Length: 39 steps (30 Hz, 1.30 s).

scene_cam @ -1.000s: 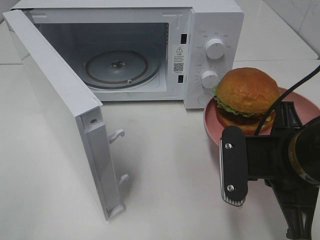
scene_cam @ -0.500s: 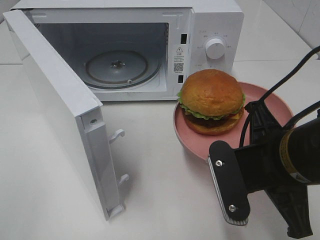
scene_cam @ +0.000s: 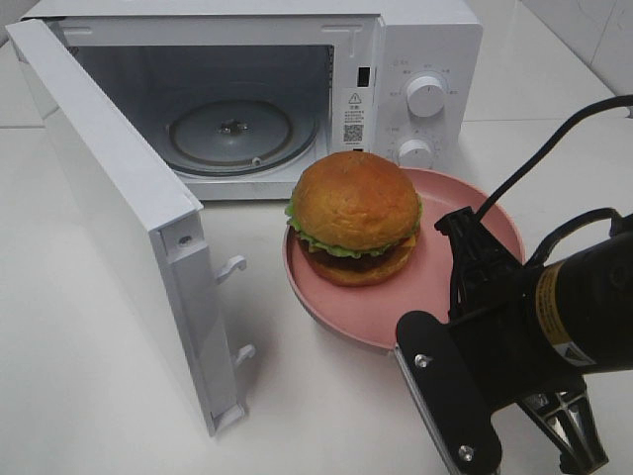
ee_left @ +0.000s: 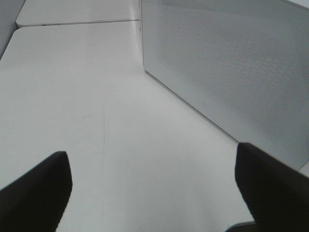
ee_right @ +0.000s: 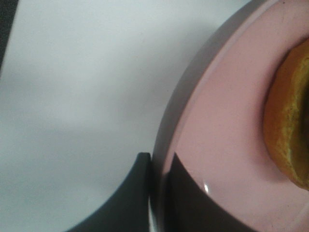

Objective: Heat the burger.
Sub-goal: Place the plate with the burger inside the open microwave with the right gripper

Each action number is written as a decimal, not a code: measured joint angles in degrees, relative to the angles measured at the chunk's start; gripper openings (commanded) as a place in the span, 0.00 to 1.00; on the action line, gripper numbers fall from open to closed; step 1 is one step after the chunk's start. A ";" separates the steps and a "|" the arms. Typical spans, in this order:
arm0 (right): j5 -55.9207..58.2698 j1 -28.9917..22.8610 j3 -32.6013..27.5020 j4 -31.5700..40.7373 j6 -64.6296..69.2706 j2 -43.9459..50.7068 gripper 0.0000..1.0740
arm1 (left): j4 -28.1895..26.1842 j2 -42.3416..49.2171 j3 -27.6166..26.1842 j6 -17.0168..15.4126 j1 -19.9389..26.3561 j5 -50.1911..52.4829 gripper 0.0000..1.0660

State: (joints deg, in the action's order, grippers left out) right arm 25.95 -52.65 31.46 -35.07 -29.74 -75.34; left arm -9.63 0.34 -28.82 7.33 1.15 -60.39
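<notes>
Pinching plate rim with right fingers, burger on it, before open microwave; holding left fingers apart near door.

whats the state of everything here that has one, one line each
microwave door, swung wide open
plate, rim pinched by the right claw
burger, on the plate, not yet inside
right claw, shut on the plate
left claw, open, holding nothing

Right arm low, jaws tight together; left jaws wide apart.
</notes>
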 measured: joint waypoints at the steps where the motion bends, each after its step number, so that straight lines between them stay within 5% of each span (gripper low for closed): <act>1: 0.00 1.03 0.00 2.75 -3.09 0.00 0.00 | 0.00 0.00 0.00 0.00 0.00 0.00 0.79; 27: 1.72 17.99 7.68 35.07 -53.80 -3.21 0.00 | 0.00 0.00 0.00 0.00 0.00 0.00 0.79; 39: 1.72 18.05 13.69 36.04 -56.67 -9.85 0.00 | 0.00 0.00 0.00 0.00 0.00 0.00 0.79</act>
State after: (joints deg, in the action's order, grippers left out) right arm 27.67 -34.61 45.15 0.97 -86.40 -85.20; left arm -9.63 0.34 -28.82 7.33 1.15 -60.39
